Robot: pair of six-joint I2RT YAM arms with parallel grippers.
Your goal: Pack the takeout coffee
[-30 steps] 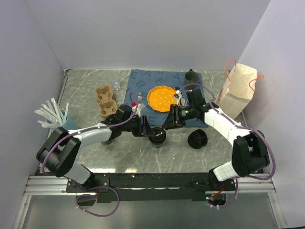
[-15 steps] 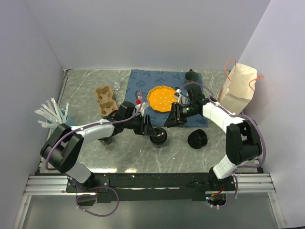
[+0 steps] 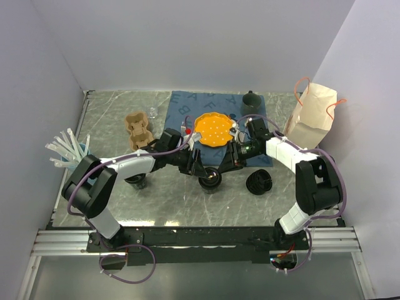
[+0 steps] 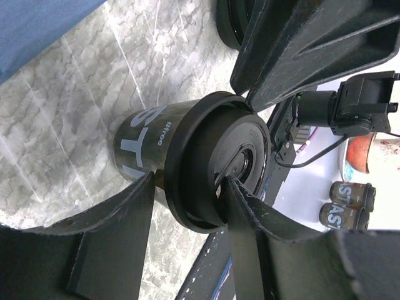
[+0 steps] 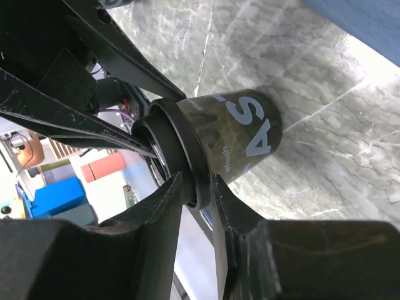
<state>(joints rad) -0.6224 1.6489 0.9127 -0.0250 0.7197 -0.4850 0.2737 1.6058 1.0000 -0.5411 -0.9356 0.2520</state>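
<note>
The takeout coffee [image 3: 210,179] is a small black cup with white letters, standing on the marble just in front of the blue mat, with a black lid on it. In the left wrist view my left gripper [image 4: 189,187] straddles the lid [image 4: 215,169], one finger on its top and one under its rim against the cup wall. In the right wrist view my right gripper [image 5: 197,187] pinches the lid's rim [image 5: 181,156] from the other side. From above, the left gripper [image 3: 200,170] and right gripper [image 3: 220,169] meet at the cup.
A second ribbed black lid [image 3: 259,182] lies right of the cup. A paper bag [image 3: 310,119] stands at the right, a dark green mug [image 3: 250,100] behind, an orange disc [image 3: 212,129] on the blue mat [image 3: 187,109], a cardboard carrier [image 3: 139,128] and a straw cup [image 3: 75,155] left.
Both arms have shifted: the left arm's forearm swung in toward the table's middle and the right arm stretched lower. The cup has barely moved, staying between the two grippers.
</note>
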